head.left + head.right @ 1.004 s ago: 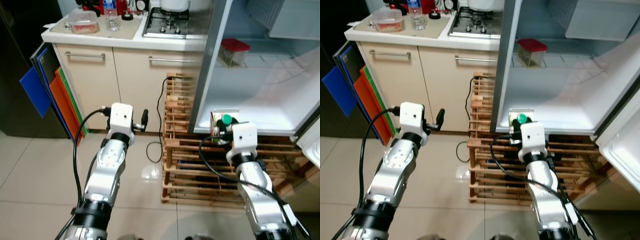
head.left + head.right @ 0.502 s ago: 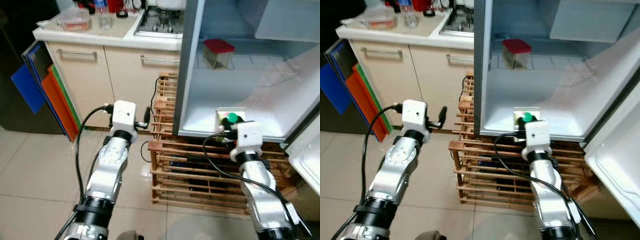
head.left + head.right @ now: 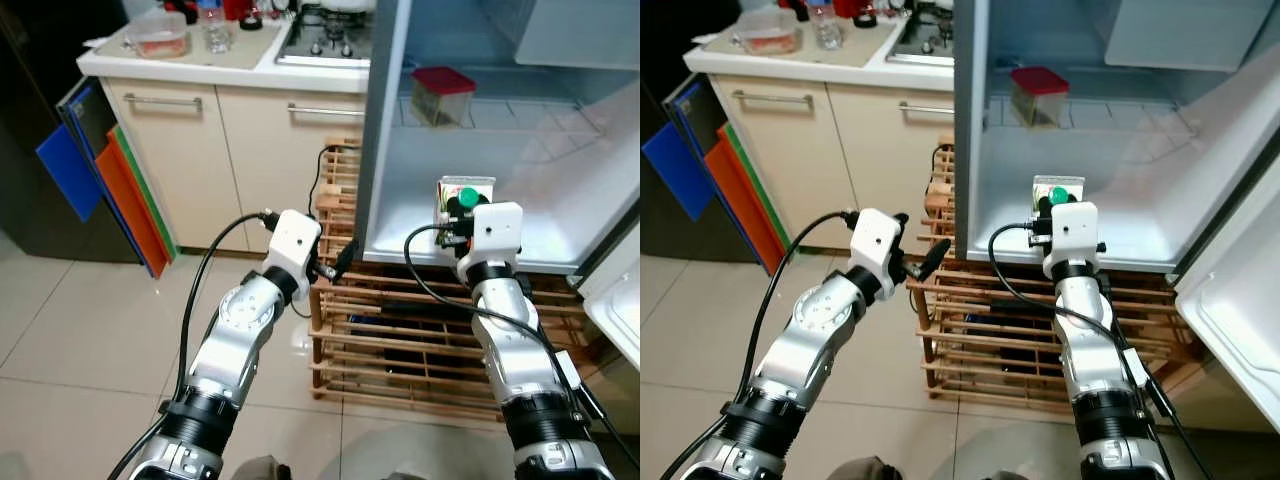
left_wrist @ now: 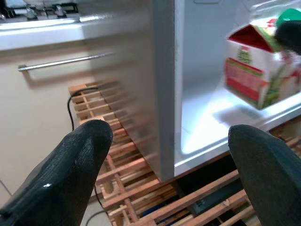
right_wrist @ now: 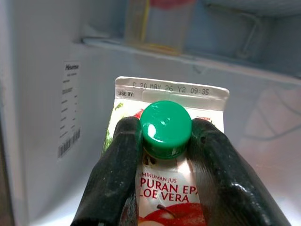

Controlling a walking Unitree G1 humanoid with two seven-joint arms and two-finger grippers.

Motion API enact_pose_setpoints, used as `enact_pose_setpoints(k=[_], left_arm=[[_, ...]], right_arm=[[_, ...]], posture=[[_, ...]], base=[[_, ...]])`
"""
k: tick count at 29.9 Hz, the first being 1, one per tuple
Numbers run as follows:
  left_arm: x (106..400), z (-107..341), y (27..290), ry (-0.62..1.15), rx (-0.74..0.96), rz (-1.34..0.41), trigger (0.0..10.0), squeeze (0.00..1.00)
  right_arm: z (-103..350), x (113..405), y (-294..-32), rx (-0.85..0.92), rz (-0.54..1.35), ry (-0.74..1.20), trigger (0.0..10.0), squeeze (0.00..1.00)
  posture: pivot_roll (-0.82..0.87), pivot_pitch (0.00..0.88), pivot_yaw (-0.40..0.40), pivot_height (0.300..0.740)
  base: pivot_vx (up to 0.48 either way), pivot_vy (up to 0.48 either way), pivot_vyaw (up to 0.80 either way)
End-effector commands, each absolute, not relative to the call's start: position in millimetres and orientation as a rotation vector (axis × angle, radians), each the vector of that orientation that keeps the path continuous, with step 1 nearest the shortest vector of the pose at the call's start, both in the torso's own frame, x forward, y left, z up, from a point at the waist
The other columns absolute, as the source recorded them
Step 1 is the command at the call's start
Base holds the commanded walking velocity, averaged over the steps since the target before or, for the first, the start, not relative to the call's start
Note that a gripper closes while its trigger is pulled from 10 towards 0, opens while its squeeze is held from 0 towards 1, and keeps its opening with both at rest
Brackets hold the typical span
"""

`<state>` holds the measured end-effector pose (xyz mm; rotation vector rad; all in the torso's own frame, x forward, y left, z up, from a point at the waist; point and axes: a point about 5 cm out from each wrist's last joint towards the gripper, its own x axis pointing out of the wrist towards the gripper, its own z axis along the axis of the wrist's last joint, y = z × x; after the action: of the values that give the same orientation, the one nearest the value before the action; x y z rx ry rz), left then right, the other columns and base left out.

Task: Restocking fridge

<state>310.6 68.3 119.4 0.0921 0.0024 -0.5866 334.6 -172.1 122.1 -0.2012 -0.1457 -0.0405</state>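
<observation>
My right gripper point(image 3: 460, 207) is shut on a juice carton point(image 3: 463, 190) with a green cap point(image 5: 165, 128), one black finger point(image 5: 120, 165) on each side of the cap. It holds the carton upright at the front of the open fridge's bottom floor point(image 3: 530, 235). On the wire shelf behind stands a clear container with a red lid point(image 3: 441, 94). My left gripper point(image 3: 338, 262) is open and holds nothing. It sits low, beside the fridge's left wall point(image 3: 385, 130). In the left wrist view its fingers point(image 4: 70, 169) frame that wall, and the carton point(image 4: 261, 77) is at the upper right.
The fridge stands on a slatted wooden rack point(image 3: 400, 330) with a black cable beside it. To the left are beige cabinets point(image 3: 190, 150), a counter with a food tub point(image 3: 160, 38) and a hob point(image 3: 325, 40). Coloured boards point(image 3: 110, 190) lean against the cabinet. The fridge door point(image 3: 615, 300) hangs open on the right.
The camera has shifted. My right gripper has carried the carton up from the fridge's front lip to over its floor. My left arm has swung right, from the cabinet toward the fridge wall.
</observation>
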Motion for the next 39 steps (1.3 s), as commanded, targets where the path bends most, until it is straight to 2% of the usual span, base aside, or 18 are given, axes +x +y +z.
enact_pose_setpoints(k=[1,5,14,18,19,24,27,29,31,39], left_arm=[[308.3,128.5,55.1,-0.052,0.125,-0.632,10.0,0.00],[303.1,132.7,49.8,-0.076,0.123,-0.654,10.0,0.00],[295.9,143.3,68.1,-0.109,0.147,-0.571,10.0,0.00],[286.7,145.5,68.1,-0.098,0.095,-0.622,10.0,0.00],[278.4,147.9,62.0,-0.096,0.068,-0.728,10.0,0.00],[271.9,152.0,52.9,-0.070,0.022,-0.847,10.0,0.00],[269.7,153.4,44.2,-0.043,-0.028,-0.881,10.0,0.00],[266.2,154.6,28.3,-0.010,-0.081,-0.919,10.0,0.00],[262.4,155.8,20.3,-0.017,-0.051,-0.942,10.0,0.00],[254.8,166.4,12.0,-0.030,-0.033,-0.989,10.0,0.00]], right_arm=[[127.5,342.9,-173.5,-0.190,-0.059,-0.166,0.0,0.00],[132.6,354.6,-165.1,-0.170,-0.048,-0.168,0.0,0.00],[147.6,372.5,-157.0,-0.152,-0.052,-0.206,0.0,0.00],[150.6,376.1,-153.3,-0.150,-0.050,-0.210,0.0,0.00],[153.4,379.4,-152.5,-0.147,-0.056,-0.209,0.0,0.00],[158.4,384.0,-152.7,-0.152,-0.061,-0.211,0.0,0.00],[159.4,385.1,-152.7,-0.158,-0.061,-0.210,0.0,0.00],[159.3,386.0,-152.8,-0.163,-0.062,-0.203,0.0,0.00],[159.9,386.7,-152.2,-0.166,-0.063,-0.203,0.0,0.00],[158.2,387.6,-150.8,-0.178,-0.066,-0.189,0.0,0.00]], posture=[[0.09,0.085,0.018,0.724],[0.10,0.100,0.014,0.724],[0.18,0.167,0.019,0.724],[0.20,0.193,0.023,0.724],[0.22,0.210,0.024,0.724],[0.23,0.239,0.024,0.724],[0.24,0.257,0.027,0.724],[0.23,0.267,0.030,0.724],[0.23,0.276,0.035,0.724],[0.24,0.299,0.046,0.724]], base=[[0.000,0.000,0.00],[0.000,0.000,0.00],[0.000,0.000,0.00],[0.000,0.000,0.00],[0.000,0.000,0.00],[0.000,0.000,0.00],[0.000,0.000,0.00],[0.000,0.000,0.00],[0.000,0.000,0.00],[0.000,0.000,0.00]])
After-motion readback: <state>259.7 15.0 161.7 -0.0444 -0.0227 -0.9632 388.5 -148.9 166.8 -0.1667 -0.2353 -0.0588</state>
